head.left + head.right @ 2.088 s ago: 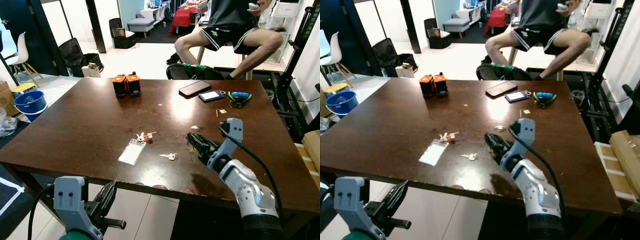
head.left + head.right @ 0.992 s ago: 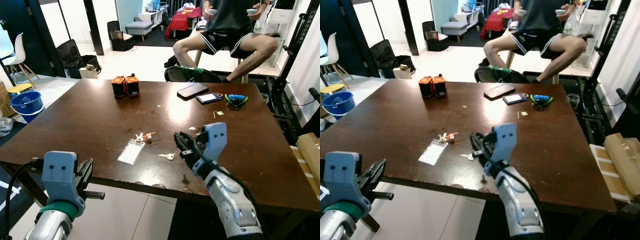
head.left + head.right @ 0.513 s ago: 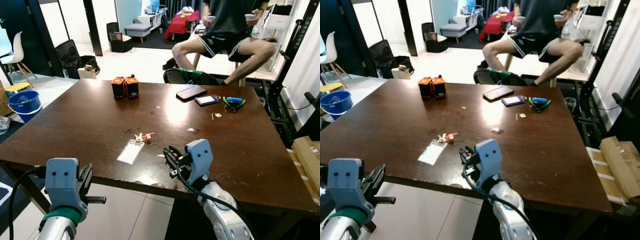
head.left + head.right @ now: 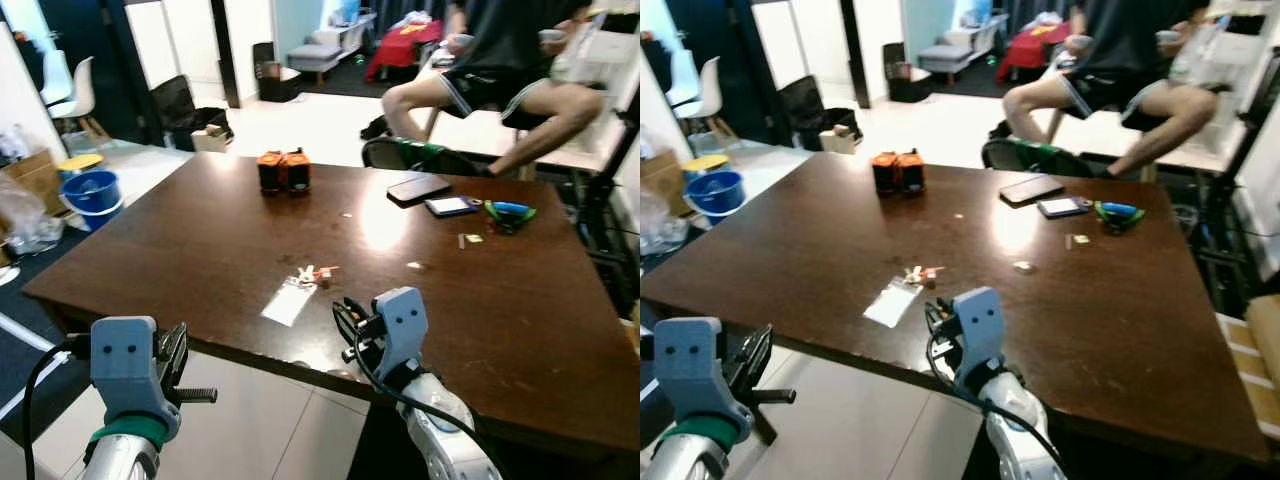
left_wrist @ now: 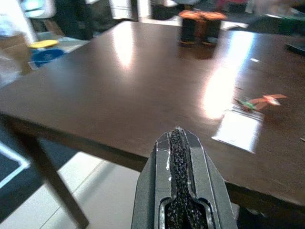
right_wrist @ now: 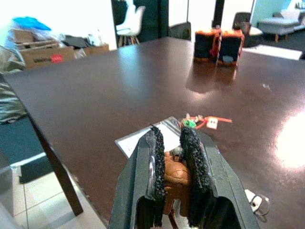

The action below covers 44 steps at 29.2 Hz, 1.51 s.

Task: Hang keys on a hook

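The right gripper clamps one brown leather key fob between two ribbed black fingers; one clear plastic sleeve lies just beyond. The left gripper is pressed together, in front of the table edge.

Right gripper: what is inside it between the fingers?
The right gripper is shut on a brown key fob with a small metal piece at its top. The fingers cover its sides, so any keys hanging from it are hidden.
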Tool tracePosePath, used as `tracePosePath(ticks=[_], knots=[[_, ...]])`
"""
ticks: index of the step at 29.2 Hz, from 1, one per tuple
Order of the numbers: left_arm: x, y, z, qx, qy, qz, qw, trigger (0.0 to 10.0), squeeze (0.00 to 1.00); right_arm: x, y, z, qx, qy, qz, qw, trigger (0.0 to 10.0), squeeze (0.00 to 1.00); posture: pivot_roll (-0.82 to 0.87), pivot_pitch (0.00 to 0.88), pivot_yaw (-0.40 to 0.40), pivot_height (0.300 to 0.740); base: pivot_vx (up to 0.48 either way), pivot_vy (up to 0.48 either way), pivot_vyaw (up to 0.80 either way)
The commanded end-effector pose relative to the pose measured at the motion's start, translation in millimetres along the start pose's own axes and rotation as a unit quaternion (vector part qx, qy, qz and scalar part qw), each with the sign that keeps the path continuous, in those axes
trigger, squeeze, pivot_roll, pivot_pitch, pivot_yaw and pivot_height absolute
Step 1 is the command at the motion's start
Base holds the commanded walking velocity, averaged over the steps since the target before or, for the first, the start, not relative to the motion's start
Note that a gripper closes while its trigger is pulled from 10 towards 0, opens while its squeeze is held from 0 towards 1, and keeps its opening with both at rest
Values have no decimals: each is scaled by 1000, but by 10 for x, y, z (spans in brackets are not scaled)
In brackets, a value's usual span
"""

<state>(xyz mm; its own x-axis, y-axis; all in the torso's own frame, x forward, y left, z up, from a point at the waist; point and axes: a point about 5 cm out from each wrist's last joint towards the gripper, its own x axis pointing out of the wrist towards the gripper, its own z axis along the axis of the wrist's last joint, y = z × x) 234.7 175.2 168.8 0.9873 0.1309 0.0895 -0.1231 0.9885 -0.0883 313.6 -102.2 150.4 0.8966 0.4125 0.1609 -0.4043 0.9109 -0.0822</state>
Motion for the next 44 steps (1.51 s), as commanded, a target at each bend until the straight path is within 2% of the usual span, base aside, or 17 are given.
tracePosePath(ticks=[1, 6, 8, 9, 10, 16, 30, 44], knots=[[-11, 91, -52, 10, 7, 27, 1000, 10000, 0, -38, -46, -86, 7, 14, -27, 1000, 10000, 0, -46, 0, 124, 740, 0, 0, 800], [-24, 127, -57, 14, 6, 38, 999, 10000, 0, -39, -108, -98, 11, 16, -47, 999, 10000, 0, -41, 0, 124, 740, 0, 0, 800], [-40, 246, -71, 20, 9, 81, 996, 10000, 0, -40, -152, -100, 12, 17, -60, 998, 10000, 0, -40, 0, 126, 740, 0, 0, 800], [-40, 246, -71, 20, 9, 81, 996, 10000, 0, -40, -152, -100, 12, 17, -60, 998, 10000, 0, -40, 0, 126, 740, 0, 0, 800], [-44, 311, -89, 25, 12, 100, 995, 10000, 0, -38, -160, -99, 14, 18, -64, 998, 10000, 0, -40, 0, 126, 740, 0, 0, 800], [-42, 378, -103, 26, 15, 117, 993, 10000, 0, -33, -157, -95, 18, 19, -66, 997, 10000, 0, -40, 0, 126, 740, 0, 0, 800], [-55, 305, -96, 11, 7, 99, 995, 10000, 0, 2, -132, -41, 20, 10, -60, 998, 10000, 0, -43, 0, 122, 740, 0, 0, 800], [-37, 319, -95, 4, 4, 106, 994, 10000, 0, 49, -116, -5, 25, 5, -53, 998, 10000, 0, -43, 0, 119, 740, 0, 0, 800]])
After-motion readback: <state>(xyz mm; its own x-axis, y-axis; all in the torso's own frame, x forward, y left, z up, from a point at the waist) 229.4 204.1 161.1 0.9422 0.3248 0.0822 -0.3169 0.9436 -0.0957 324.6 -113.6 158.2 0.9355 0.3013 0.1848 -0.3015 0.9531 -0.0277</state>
